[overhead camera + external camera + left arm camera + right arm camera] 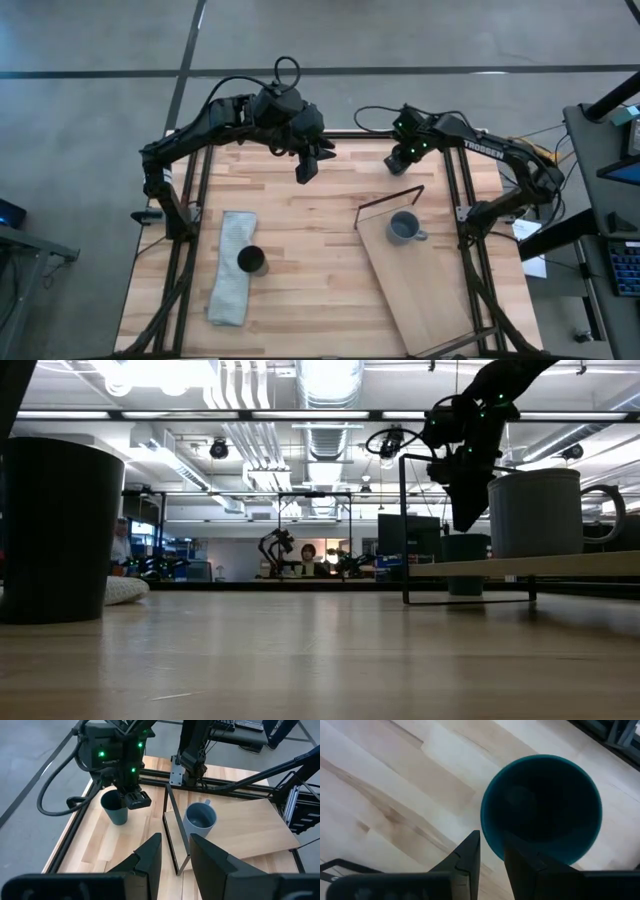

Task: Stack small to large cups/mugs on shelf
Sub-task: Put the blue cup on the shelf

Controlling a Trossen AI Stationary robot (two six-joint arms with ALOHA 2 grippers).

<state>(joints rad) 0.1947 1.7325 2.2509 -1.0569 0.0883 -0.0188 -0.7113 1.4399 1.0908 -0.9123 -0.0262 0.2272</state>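
The dark teal-green cup (540, 805) stands upright on the tabletop near the far edge, beside the shelf's wire frame (170, 820). My right gripper (492, 845) hangs over it, pointing down, slightly open, one finger outside the cup's wall and one inside. The blue-grey mug (403, 228) stands on the pale shelf board (430, 285). The black cup (251, 261) stands beside the grey cloth (232, 270). My left gripper (305, 168) hovers open above the table's far middle, touching nothing. My right gripper comes at the teal cup from above, astride its rim (490, 845), one finger (470, 852) outside the wall and the other (520, 862) inside. The cup stands on the table (115, 807). I cannot tell whether either finger touches the wall.
The shelf lies slanted across the table's right half, its thin dark wire frame (390, 197) at the end nearest the teal cup. Black rails edge the table (195, 215). Bare striped wood (310, 260) lies between the cloth and the shelf.
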